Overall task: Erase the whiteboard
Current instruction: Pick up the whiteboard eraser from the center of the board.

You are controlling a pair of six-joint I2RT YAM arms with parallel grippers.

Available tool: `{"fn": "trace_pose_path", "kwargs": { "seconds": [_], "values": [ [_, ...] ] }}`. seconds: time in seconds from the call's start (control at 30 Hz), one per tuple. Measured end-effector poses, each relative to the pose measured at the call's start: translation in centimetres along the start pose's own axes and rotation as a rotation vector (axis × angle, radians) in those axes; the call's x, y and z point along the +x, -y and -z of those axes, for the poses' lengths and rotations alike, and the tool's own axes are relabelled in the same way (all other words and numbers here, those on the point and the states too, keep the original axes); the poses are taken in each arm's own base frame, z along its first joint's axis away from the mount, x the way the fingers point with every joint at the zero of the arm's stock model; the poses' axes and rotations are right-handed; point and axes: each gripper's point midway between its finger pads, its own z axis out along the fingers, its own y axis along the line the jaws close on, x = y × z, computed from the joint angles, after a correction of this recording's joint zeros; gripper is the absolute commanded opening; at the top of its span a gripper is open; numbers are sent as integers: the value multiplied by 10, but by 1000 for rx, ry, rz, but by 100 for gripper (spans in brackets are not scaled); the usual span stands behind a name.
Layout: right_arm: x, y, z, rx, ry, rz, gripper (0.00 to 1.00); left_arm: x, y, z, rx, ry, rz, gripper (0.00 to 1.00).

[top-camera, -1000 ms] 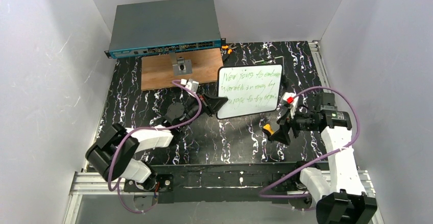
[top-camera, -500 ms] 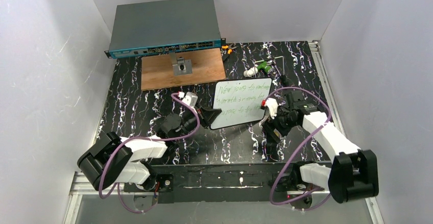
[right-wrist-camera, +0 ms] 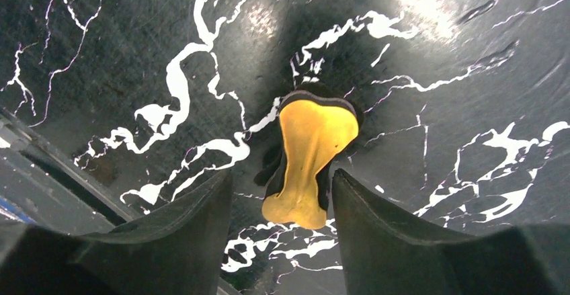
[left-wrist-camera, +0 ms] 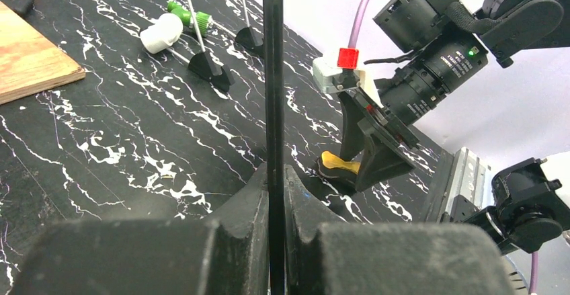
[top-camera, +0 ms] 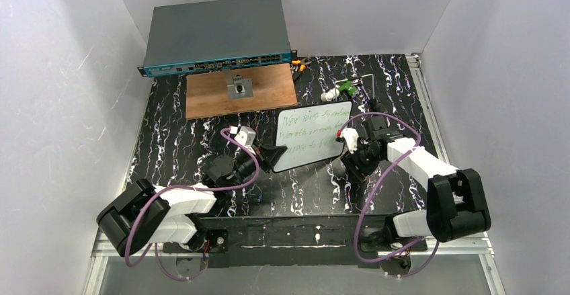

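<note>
While the left gripper (top-camera: 274,156) is pinching the whiteboard (top-camera: 308,137) at its lower left edge, the board is sitting over the middle of the black marbled table (top-camera: 195,140). It is nearer than the brown wooden board (top-camera: 269,93), off that board's right end and apart from it. Its face is pointing up at the top camera and showing three lines of green handwriting. In the left wrist view the board is running edge-on as a thin dark line straight into the closed-up fingers (left-wrist-camera: 242,204), which are pressing on both faces. I cannot tell whether it is resting on the table or hanging clear of it.

The right gripper (right-wrist-camera: 281,174) is hovering low at the board's right edge, pointing down at the table. Its fingers are partly open and holding nothing. A yellow-faced black block (right-wrist-camera: 309,147) is lying flat on the table between them, with a gap showing on each side.

A thick green-and-white object (top-camera: 339,91) is lying behind the whiteboard. A grey network switch (top-camera: 216,34) is sitting at the back left, a small metal bracket (top-camera: 239,87) is standing on the wooden board, and an orange-handled tool (top-camera: 300,64) is lying by the switch's right corner.
</note>
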Motion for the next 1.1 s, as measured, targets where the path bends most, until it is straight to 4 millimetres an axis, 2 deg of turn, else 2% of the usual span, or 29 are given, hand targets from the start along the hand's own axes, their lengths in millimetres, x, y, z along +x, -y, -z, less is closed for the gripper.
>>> {"fn": "trace_pose_path", "kwargs": {
  "seconds": [0.2,0.57,0.73,0.83,0.9,0.97,1.1],
  "values": [
    [-11,11,-4,18,-7,-14,48,1,-2,1,-7,6,10,0],
    [-9,13,-10,16,-35,-26,46,3,-5,7,-27,13,19,0],
    [-6,15,-12,22,-52,-28,3,4,-6,7,-30,13,27,0],
    [-9,10,-10,0,-37,-19,1,5,-5,8,-31,12,50,0],
    [-16,0,0,-36,12,16,1,9,-6,10,-36,8,77,0],
    [-30,-16,19,-79,114,107,1,13,-7,11,-43,0,103,0],
    [-74,-46,82,-91,363,332,1,21,-5,12,-48,-26,135,0]
  ]
}}
